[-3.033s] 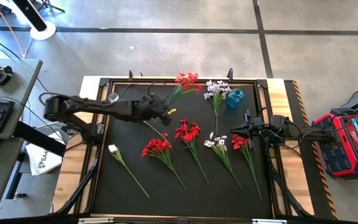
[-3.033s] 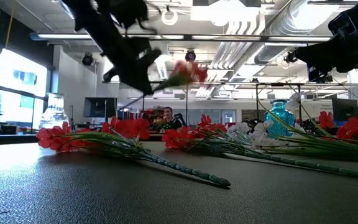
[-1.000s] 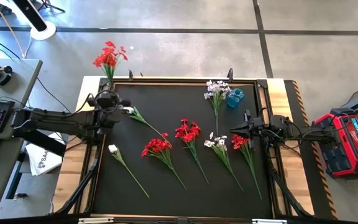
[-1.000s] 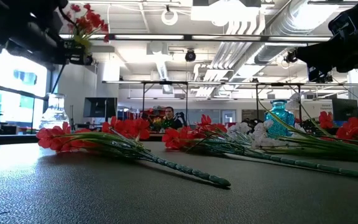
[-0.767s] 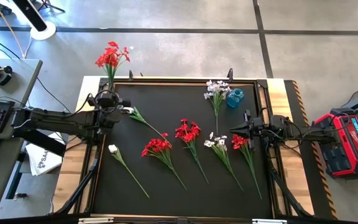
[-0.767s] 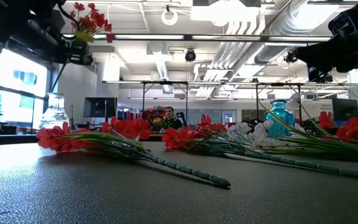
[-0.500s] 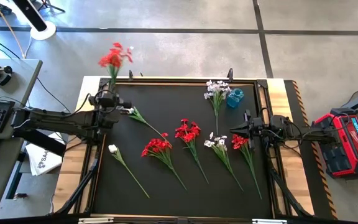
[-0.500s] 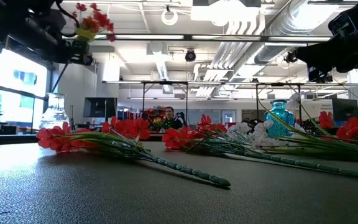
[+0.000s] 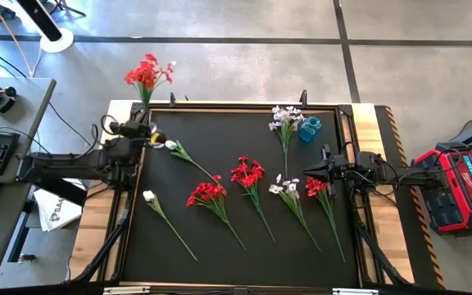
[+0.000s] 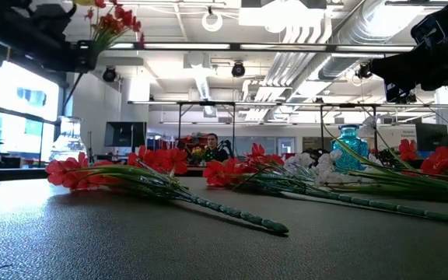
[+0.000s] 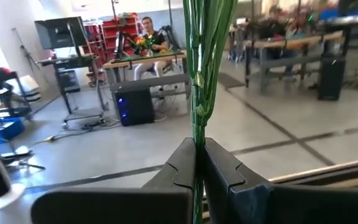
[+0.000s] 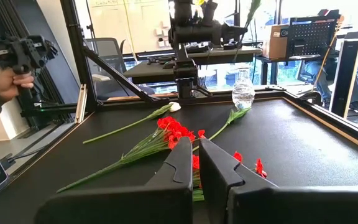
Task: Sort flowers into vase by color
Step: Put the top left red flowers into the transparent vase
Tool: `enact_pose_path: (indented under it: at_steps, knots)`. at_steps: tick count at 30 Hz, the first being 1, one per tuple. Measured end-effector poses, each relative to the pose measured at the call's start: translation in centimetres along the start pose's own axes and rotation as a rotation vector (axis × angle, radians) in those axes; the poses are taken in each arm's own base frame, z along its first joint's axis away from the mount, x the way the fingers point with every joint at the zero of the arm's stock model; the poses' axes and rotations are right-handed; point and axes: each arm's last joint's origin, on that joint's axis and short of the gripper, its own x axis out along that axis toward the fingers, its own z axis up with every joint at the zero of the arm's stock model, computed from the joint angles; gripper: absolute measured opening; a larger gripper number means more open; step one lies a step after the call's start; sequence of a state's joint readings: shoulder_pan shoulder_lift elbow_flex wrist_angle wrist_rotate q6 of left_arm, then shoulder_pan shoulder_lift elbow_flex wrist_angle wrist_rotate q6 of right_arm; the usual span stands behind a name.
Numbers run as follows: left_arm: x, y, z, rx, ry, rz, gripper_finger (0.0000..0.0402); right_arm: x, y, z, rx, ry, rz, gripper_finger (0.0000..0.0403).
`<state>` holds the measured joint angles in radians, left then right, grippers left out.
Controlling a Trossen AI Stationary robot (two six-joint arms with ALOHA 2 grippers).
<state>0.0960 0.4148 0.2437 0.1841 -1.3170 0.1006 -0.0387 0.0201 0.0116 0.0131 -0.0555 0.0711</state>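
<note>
While the right gripper (image 9: 308,171) rests pressed together at the mat's right edge, the left gripper (image 9: 145,132) pinches a red-blossomed artificial spray (image 9: 145,75) by its green stem — upright, far-left corner.

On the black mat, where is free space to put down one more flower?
Free: the near-left corner below the single white flower, and the far middle strip between the green stem and the white spray. Crowded: the middle and right, around the red sprays.
</note>
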Motion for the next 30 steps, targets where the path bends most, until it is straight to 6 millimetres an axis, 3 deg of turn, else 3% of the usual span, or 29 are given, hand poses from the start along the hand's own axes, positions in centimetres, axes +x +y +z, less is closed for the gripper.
enact_pose_path:
  at_steps: [8, 21, 30]
  knots:
    - [0.2, 1.8, -2.0, -0.067, -0.232, -0.039, 0.0000, 0.0, 0.0, 0.0, 0.000, 0.000, 0.000, 0.0000]
    - [0.5, 1.0, -3.6, 0.040, -0.143, -0.080, 0.0000, 0.0, 0.0, 0.0, 0.000, 0.000, 0.000, 0.0000]
    - [0.6, 1.1, -4.0, 0.025, -0.095, -0.014, 0.0004, 0.0, 0.0, 0.0, 0.000, 0.000, 0.000, 0.0000]
